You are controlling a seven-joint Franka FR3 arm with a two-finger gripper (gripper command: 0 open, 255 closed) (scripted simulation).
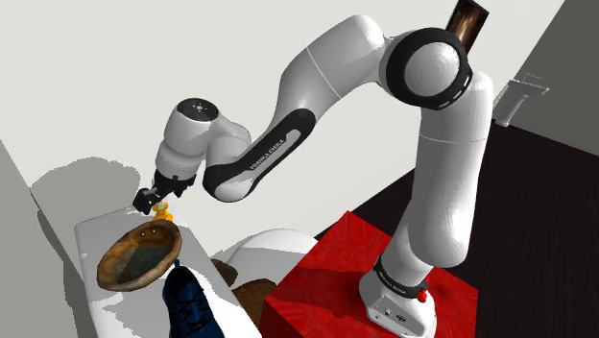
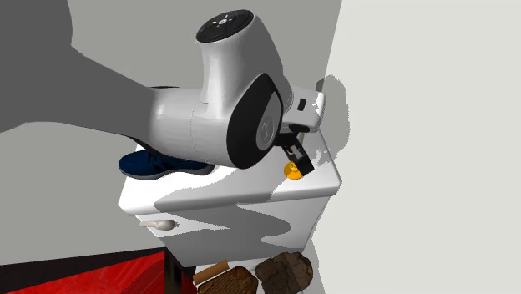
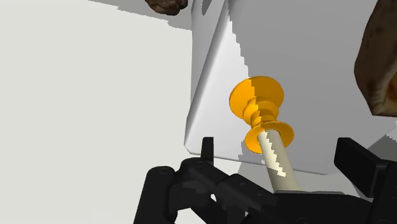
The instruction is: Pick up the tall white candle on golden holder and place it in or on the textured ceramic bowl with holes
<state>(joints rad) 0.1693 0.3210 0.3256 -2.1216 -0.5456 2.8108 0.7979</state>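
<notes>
Two black fingers [image 3: 356,162] of the gripper [image 3: 277,145] stand well apart, released, one on each side of the candle [image 3: 280,167]; neither touches it, so it is not held. The candle is a slim, pale stick set in a golden holder [image 3: 257,105] with a flared foot. In the wrist view its stick runs from between the fingers toward the holder, which shows against the white worktop [image 3: 299,57] close to one of its corners. Whether the foot rests on the surface or hangs just above it, I cannot tell.

In the shoulder view the gripper [image 1: 149,200] is tilted over the far end of the worktop [image 1: 91,230], and the golden holder [image 1: 164,213] shows just under it, right beside the far rim of a shallow, mottled brown bowl [image 1: 139,257]. A dark blue shoe [image 1: 192,302] lies near the bowl on the side toward the camera. The white arm [image 1: 326,67] reaches over from the red stand [image 1: 317,288].

In the second exterior view the holder [image 2: 294,172] sits by the worktop's [image 2: 234,205] right corner under the gripper [image 2: 298,157], the shoe [image 2: 159,164] is well apart from it at the left, and brown lumps [image 2: 284,271] lie on the floor below.
</notes>
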